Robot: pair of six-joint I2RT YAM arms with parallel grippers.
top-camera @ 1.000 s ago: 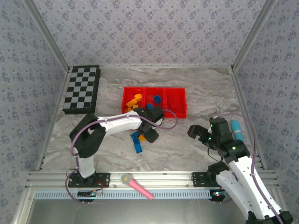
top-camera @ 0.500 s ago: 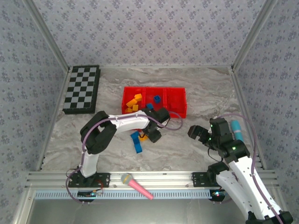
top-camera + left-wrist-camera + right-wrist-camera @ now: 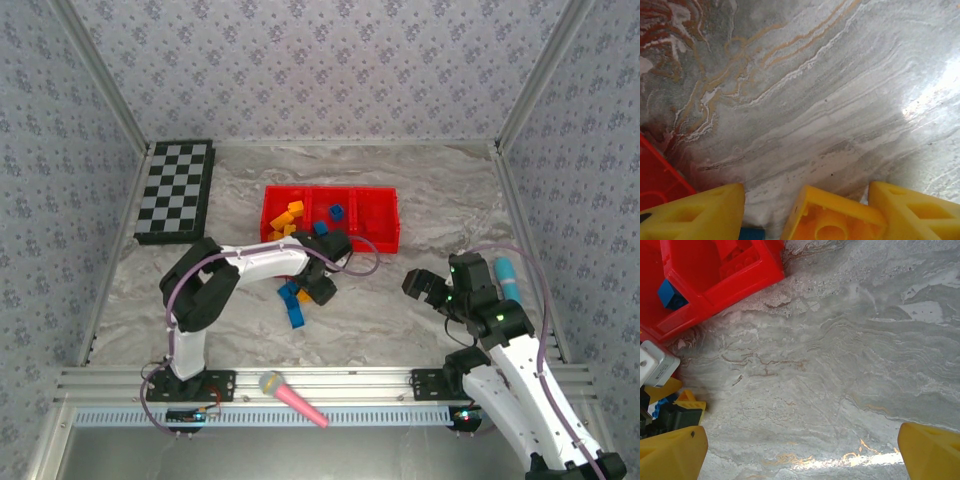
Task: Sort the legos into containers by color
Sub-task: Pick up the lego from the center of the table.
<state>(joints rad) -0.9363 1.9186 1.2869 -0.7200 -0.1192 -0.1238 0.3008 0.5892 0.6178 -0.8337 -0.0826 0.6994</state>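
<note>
While the right gripper (image 3: 420,285) hangs at lower right with fingers apart, the left gripper (image 3: 322,290) brackets an orange lego (image 3: 832,220) mid-frame with spread fingers, just below the red tray (image 3: 381,236), apparently lining up a pick.

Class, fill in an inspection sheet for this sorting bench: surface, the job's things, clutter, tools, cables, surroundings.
Surface: grey marbled table, dry, with some glare.
Job's things: red tray holds yellow bricks in its left compartment and two blue bricks in the middle one; loose blue bricks lie in front of it.
Clutter: checkerboard, pink microphone toy, teal object.
Tools: left tool open, low over the loose bricks, an orange brick between its fingers; right tool open, holding nothing.
Cables: purple cable loops beside the left wrist; a second cable arcs over the right arm.
Surroundings: patterned walls, metal frame rails.
</note>
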